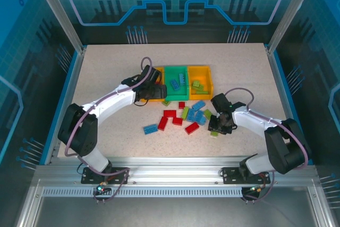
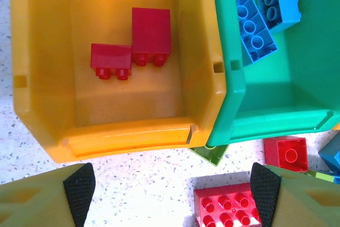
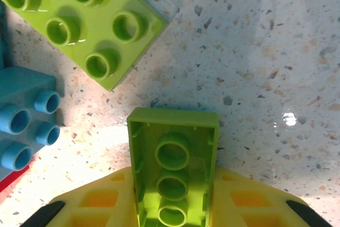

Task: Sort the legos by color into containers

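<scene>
Three containers stand in a row: a yellow bin (image 1: 155,73) (image 2: 42,104) holding two red legos (image 2: 151,33), a green bin (image 1: 176,81) (image 2: 276,99) holding two blue legos (image 2: 255,25), and a second yellow bin (image 1: 201,81) with light green legos. My left gripper (image 1: 153,92) (image 2: 172,192) hangs open just in front of the left yellow bin, with a red lego (image 2: 226,206) on the table by its right finger. My right gripper (image 1: 217,129) (image 3: 172,206) is shut on a light green lego (image 3: 172,158), hollow underside towards the camera, low over the table.
Loose red, blue and green legos (image 1: 183,115) lie scattered in front of the bins between the arms. A lone blue brick (image 1: 150,128) sits to their left. A green brick (image 3: 85,22) and a blue one (image 3: 24,126) lie close to the right gripper.
</scene>
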Tool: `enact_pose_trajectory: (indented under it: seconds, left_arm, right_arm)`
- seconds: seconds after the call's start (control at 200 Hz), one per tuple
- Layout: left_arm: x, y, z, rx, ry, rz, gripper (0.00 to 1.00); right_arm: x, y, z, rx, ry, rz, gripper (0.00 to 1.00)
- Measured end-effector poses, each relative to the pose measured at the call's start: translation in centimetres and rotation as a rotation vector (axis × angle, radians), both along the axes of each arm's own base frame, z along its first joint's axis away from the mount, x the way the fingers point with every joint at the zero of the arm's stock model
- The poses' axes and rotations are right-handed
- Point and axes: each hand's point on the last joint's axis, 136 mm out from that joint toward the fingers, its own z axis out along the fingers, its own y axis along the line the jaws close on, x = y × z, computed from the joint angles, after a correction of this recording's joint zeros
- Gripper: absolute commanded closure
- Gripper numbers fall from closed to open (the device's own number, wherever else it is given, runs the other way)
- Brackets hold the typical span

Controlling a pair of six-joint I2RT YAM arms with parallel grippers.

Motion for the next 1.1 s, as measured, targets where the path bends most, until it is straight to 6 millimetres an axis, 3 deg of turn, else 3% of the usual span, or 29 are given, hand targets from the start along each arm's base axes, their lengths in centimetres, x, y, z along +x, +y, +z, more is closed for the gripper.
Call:
enact_pose_trajectory:
  seconds: [0.22,0.325,0.565,0.69,0.83,1.101]
  left_arm:
    - [-0.8,0.9,0.2,0.015,-0.01,0.016,0.19]
    - [-1.6,1.6,-0.3,0.022,0.009,0.042,0.19]
    - [-6.2,3.6,-4.2,0.009,0.148,0.137,0.18]
    - [-8.7,4.1,-5.3,-0.021,0.206,0.171,0.16]
    - [-10.2,3.8,-5.2,-0.071,0.234,0.194,0.14]
    - [-11.9,1.6,-4.8,-0.151,0.268,0.211,0.07]
  right_arm:
    - [-0.1,0.0,0.3,-0.003,-0.004,0.032,0.79]
    - [0.4,0.2,2.2,0.008,-0.043,0.055,0.78]
    - [6.6,2.8,11.2,0.072,-0.292,0.149,0.77]
    - [10.4,4.2,13.9,0.054,-0.366,0.222,0.77]
    - [15.3,5.2,13.6,-0.005,-0.378,0.286,0.78]
    - [22.5,4.2,9.3,-0.111,-0.316,0.334,0.79]
